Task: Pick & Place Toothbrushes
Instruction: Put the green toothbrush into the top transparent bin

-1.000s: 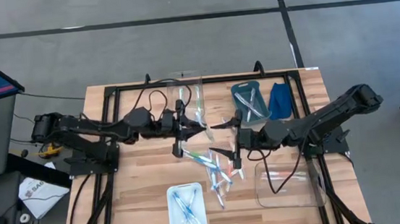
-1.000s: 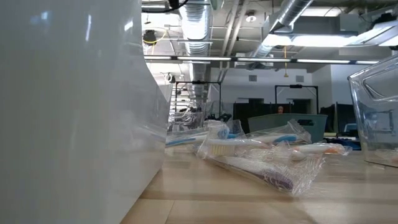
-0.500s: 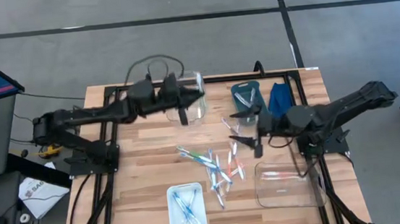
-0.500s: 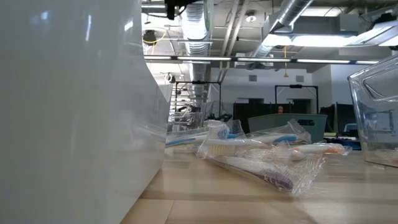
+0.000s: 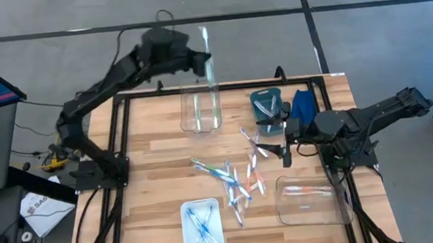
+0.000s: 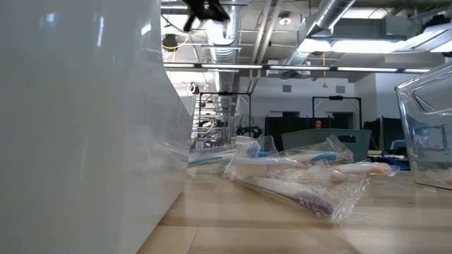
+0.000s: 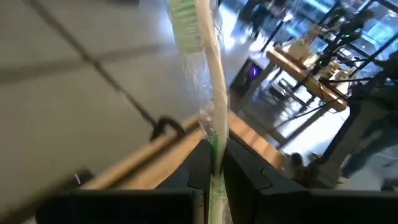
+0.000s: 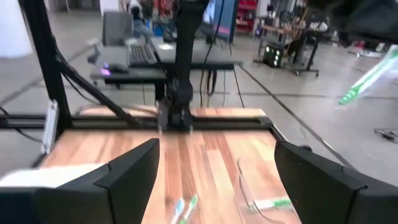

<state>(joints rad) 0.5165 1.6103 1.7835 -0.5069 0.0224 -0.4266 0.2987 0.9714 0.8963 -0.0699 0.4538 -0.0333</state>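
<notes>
Plastic, thin and wrapped in clear crinkly film: the toothbrush (image 7: 213,118) held by the left gripper (image 5: 201,57) has a translucent whitish handle, a green stripe and green bristles at the upper end. Judged light and stiff enough to stand upright from a single pinch, but the film looks slippery, so a grip low on the handle, across its flat sides, seems safest. Left jaws are clamped on that lower handle, and the brush rises vertically above them.

Location, relative to the clear bin (image 5: 201,112) at the far middle of the tabletop (image 5: 150,174): the held toothbrush hangs high above the bin's far edge. One or two green-marked brushes appear to lie inside the bin already.

Loose toothbrushes (image 5: 236,184) lie scattered on the bare wood nearer the front than the clear bin, a mixed heap of green, blue and orange-pink pieces, all film-wrapped; the low view shows the wrap puffed and wrinkled (image 6: 296,180). Expect them to slide and snag on each other, so single out one handle at the heap's edge.

Right gripper (image 5: 283,142) hovers to the right of the clear bin, just beside the heap, jaws wide apart and holding nothing.

Other containers: teal tray (image 5: 269,110) right of the clear bin, folded blue cloth (image 5: 303,107) beyond it, white tray (image 5: 202,225) and second clear bin (image 5: 310,198) along the front.
</notes>
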